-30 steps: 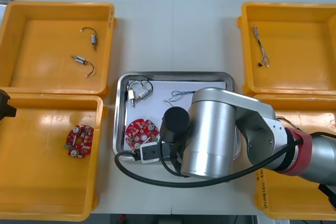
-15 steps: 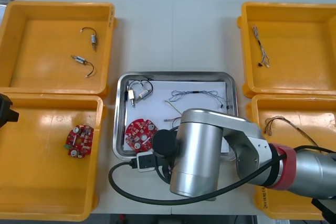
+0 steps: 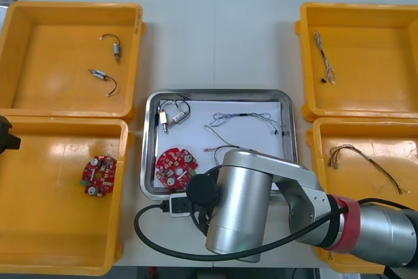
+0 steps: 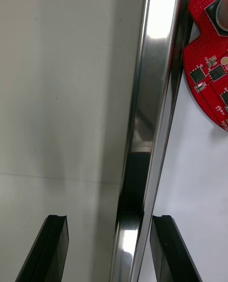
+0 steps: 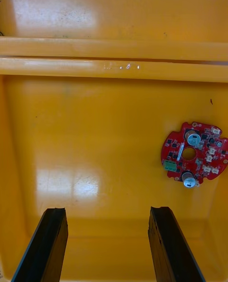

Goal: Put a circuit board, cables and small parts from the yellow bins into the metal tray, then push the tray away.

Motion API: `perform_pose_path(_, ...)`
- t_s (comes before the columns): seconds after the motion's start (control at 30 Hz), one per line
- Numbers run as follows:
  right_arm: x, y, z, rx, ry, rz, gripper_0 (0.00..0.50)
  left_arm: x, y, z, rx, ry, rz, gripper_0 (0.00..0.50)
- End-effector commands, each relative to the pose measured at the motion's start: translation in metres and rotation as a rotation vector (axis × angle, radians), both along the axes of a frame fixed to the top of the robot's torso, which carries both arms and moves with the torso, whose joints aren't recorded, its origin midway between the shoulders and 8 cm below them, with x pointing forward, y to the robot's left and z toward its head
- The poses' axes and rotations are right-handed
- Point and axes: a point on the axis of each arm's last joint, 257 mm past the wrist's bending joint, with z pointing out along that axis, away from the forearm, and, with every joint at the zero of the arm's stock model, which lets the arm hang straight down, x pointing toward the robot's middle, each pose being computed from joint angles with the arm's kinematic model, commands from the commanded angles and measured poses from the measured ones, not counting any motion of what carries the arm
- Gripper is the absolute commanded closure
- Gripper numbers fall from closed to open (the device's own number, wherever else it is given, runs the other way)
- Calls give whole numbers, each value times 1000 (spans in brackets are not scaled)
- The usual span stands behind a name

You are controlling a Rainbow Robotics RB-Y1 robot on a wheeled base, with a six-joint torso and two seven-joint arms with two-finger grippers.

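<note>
Light table (image 3: 215, 44) bears the metal tray (image 3: 219, 94), circuit board (image 3: 175, 164) and cables (image 3: 241, 116) inside. Right gripper (image 4: 108, 230), jaws apart, straddles the tray's near rim; stiff, slick steel should slide if pushed there. Left gripper (image 5: 107, 220), jaws apart, hovers left of the tray.

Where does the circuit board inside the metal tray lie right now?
In the front view, the circuit board lies in the metal tray's near-left corner, close to the right claw.

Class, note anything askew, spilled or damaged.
Nothing stands out: board, cables and small part lie inside the tray. The open right end effector straddles its rim; the left end effector hovers over a bin.
</note>
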Motion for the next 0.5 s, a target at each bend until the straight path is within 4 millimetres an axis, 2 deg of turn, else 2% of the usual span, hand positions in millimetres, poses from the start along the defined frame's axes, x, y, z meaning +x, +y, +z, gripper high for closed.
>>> perform_pose_path(0.03,-5,15,2,37,-10,-6,0,-1,8,18,44,-34,-35,0)
perform_pose_path(0.17,-3,14,3,36,-17,-9,0,0,8,23,40,-46,-34,0)
perform_pose_path(0.23,-3,14,3,36,-20,-10,243,1,9,24,39,-52,-32,0)
perform_pose_path(0.3,-1,14,4,35,-26,-10,388,2,9,26,41,-56,-33,0)
perform_pose_path(0.43,2,15,6,35,-35,-9,477,5,9,30,40,-67,-33,0)
perform_pose_path(0.5,2,15,7,35,-38,-9,500,6,8,30,40,-68,-34,0)
